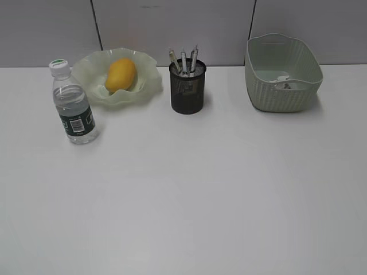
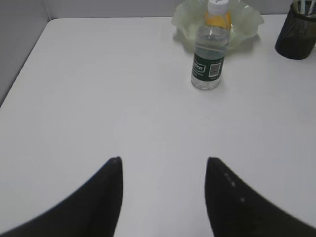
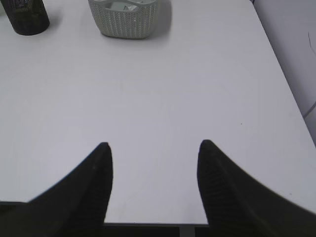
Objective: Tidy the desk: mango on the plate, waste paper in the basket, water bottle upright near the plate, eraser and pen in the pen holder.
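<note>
The left gripper (image 2: 163, 197) has its jaws spread with nothing between them, only bare desk (image 2: 98, 98) below. The right gripper (image 3: 153, 182) is likewise spread and empty, hanging over the near edge of the desk, touching nothing.

Well ahead of the left gripper and a little to its right, the water bottle (image 2: 210, 49) stands upright, cap up, just in front of the plate (image 2: 247, 24). The mango (image 1: 121, 74) lies in that plate. Further right of the bottle is the pen holder (image 1: 187, 86), with several pens (image 1: 184, 61) sticking out of its top; whether the eraser is inside cannot be told through the mesh.

Far ahead of the right gripper and to its left stands the basket (image 3: 129, 22), and a small pale wad, likely the waste paper (image 1: 284, 82), lies on its floor.

Judging by this layout, every visible item is already in its place and nothing loose remains on the desk; the task looks essentially finished, the eraser alone unconfirmed.
</note>
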Robot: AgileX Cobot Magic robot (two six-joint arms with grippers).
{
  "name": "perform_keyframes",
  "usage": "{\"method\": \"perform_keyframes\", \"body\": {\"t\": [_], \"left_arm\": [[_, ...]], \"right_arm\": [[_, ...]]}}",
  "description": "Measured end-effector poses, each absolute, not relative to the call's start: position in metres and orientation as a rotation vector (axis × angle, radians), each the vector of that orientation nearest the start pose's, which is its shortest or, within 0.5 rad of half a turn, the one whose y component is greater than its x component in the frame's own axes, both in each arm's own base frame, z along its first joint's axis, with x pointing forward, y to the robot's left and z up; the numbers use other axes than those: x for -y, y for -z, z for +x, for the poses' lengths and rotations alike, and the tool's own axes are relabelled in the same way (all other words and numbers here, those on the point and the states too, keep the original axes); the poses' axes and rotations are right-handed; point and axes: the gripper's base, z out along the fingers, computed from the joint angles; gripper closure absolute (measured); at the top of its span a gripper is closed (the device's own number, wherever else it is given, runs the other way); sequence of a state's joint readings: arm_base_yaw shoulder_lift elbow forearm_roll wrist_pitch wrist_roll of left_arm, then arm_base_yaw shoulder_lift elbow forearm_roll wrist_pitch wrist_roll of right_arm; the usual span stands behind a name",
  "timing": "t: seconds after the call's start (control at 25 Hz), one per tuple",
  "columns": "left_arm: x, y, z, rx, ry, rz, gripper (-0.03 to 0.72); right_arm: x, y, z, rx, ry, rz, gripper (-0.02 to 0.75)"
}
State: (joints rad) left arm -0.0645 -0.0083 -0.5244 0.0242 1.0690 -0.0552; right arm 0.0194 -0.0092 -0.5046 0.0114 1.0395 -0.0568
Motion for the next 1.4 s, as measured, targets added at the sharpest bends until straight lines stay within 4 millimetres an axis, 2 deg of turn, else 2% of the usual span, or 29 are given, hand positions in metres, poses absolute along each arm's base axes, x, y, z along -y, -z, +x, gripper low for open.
{"method": "perform_keyframes", "body": {"t": [0.44, 0.92, 1.4], "left_arm": [[-0.0017, -0.2833, -0.0094, -2.02, 0.025, -0.024, 0.338], [-0.0013, -0.2833, -0.0095, -2.019, 0.008, -0.052, 0.442], [-0.0013, -0.2833, -0.0095, -2.019, 0.008, -0.052, 0.449]], "right_arm": [[-0.0008, -0.2802, -0.0061, -2.009, 0.01, -0.077, 0.296], [-0.0008, -0.2802, -0.006, -2.008, 0.01, -0.077, 0.296], [-0.0008, -0.2802, -0.006, -2.008, 0.01, -0.077, 0.296]]}}
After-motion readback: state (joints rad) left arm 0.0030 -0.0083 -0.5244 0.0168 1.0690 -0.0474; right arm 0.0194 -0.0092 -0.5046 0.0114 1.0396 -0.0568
